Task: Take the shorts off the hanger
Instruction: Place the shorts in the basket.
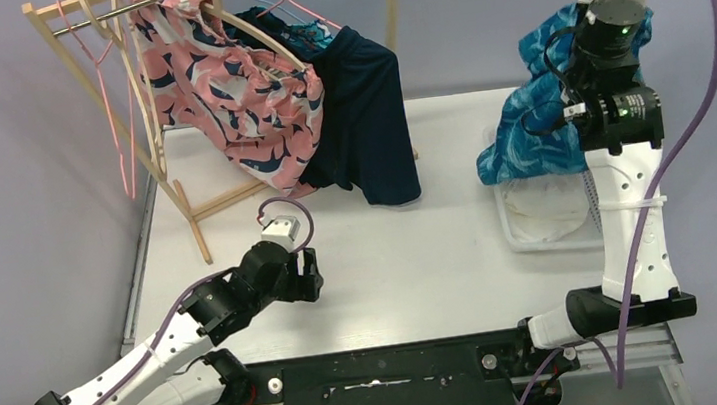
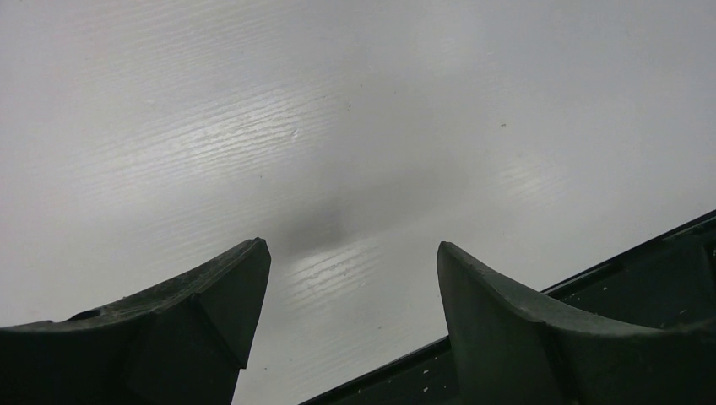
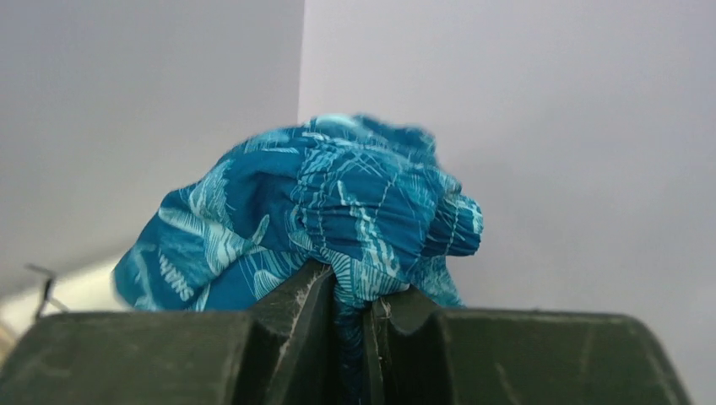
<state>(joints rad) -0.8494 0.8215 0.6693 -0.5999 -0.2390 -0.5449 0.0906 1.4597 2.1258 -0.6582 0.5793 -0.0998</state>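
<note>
1. Teal shorts [image 1: 536, 113] at the upper right of the frame droop in a bunch over the white bin [image 1: 510, 232], pinched in the clamped right gripper [image 3: 350, 291].
2. Risk: only a thin fold is gripped, so it may slip and land outside the bin.
3. Long axis slants from upper right down to the left.
4. Left gripper [image 2: 350, 253] gapes wide and is empty.

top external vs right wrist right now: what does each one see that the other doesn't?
Only top external: the wooden rack with pink floral shorts and dark navy shorts hanging, the left gripper low over the table, the white bin below the right arm. Only right wrist: the right gripper shut on a fold of fabric, its fingers seen close. Both: the teal shorts, held up by that gripper.
</note>
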